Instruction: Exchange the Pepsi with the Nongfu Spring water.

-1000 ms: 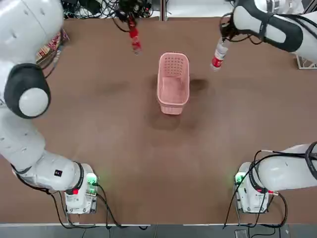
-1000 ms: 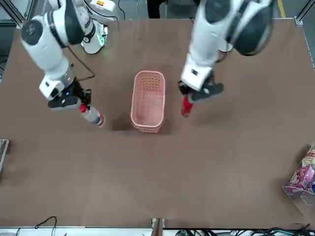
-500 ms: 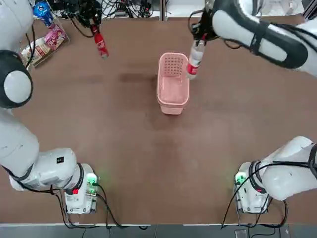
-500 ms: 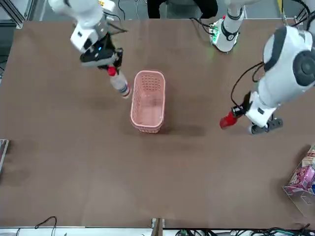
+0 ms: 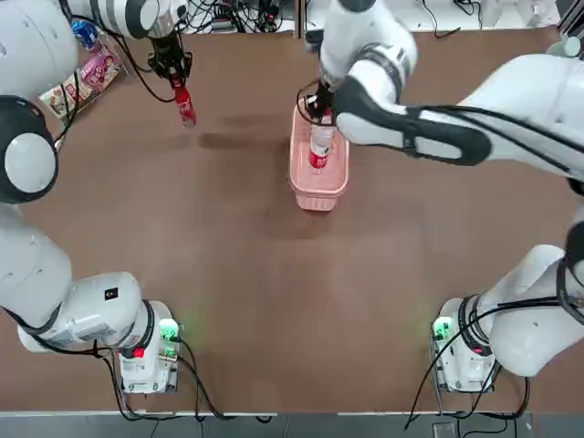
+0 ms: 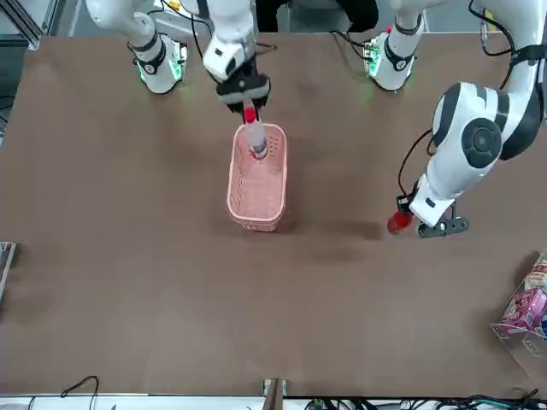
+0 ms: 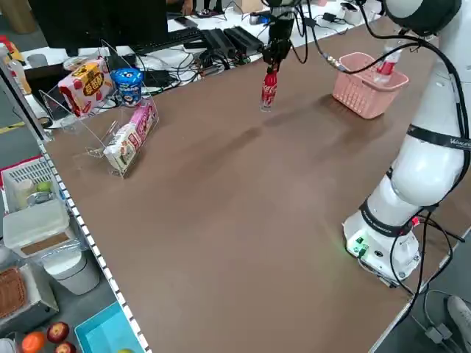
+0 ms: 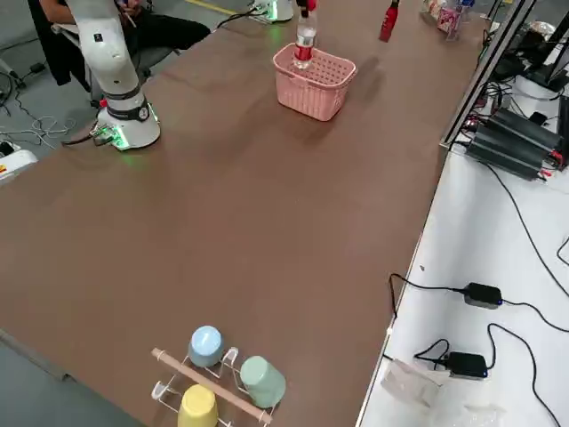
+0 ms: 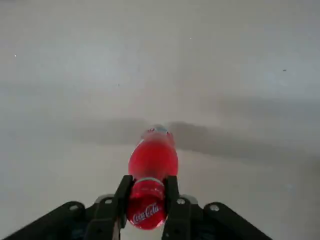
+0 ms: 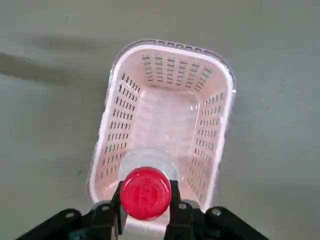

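Right end effector (image 10: 146,212) is clamping the water bottle (image 5: 320,144) by its cap over the basket (image 5: 318,181), risking catching its rim; left end effector (image 9: 146,216) is pinching the red bottle (image 5: 183,102) well left of the basket, risking tipping.

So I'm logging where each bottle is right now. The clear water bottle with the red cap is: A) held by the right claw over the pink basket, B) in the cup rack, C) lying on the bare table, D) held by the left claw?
A: the right claw grips the Nongfu Spring water by its neck, over the pink basket.
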Available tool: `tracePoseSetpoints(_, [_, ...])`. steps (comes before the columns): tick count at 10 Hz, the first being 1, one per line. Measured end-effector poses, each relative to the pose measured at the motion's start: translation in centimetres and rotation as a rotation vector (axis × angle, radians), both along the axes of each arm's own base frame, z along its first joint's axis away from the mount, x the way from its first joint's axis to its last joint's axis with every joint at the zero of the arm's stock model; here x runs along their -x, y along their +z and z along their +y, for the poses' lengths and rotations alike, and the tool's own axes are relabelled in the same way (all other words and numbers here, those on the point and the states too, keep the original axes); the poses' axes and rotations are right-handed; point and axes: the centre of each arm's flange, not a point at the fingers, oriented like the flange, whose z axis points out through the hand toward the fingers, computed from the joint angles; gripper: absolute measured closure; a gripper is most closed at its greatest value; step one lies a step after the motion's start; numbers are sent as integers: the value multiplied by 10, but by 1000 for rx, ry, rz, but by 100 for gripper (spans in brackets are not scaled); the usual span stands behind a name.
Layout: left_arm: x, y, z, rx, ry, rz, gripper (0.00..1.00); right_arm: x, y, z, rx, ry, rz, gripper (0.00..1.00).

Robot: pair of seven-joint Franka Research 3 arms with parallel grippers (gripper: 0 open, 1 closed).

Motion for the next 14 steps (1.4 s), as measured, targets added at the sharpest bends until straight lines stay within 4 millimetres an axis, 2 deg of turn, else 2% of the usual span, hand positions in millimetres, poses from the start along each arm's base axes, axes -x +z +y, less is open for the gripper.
tracePoseSetpoints(2, [5, -28, 20, 12, 7, -46, 68, -14, -56, 13, 43, -6, -4, 64])
tracePoseSetpoints(4, [11, -44, 26, 16, 6, -40, 68, -19, -89, 20, 60, -12, 0, 64])
tracePoseSetpoints(7, [23, -65, 26, 21, -9, -28, 68, -21, -105, 21, 75, -12, 12, 64])
tracePoseSetpoints(9, [25, -68, 26, 20, -11, -26, 68, -21, -107, 21, 74, -35, 14, 63])
tracePoseSetpoints(11, [25, -68, 28, 21, -17, -27, 67, -23, -102, 22, 63, -58, 8, 38])
tracePoseSetpoints(12, [24, -68, 33, 21, -22, -26, 55, -24, -100, 22, 60, -61, 5, 30])
tracePoseSetpoints(14, [20, -56, 40, 17, -21, -48, 26, -33, -95, 17, 58, -80, -2, 25])
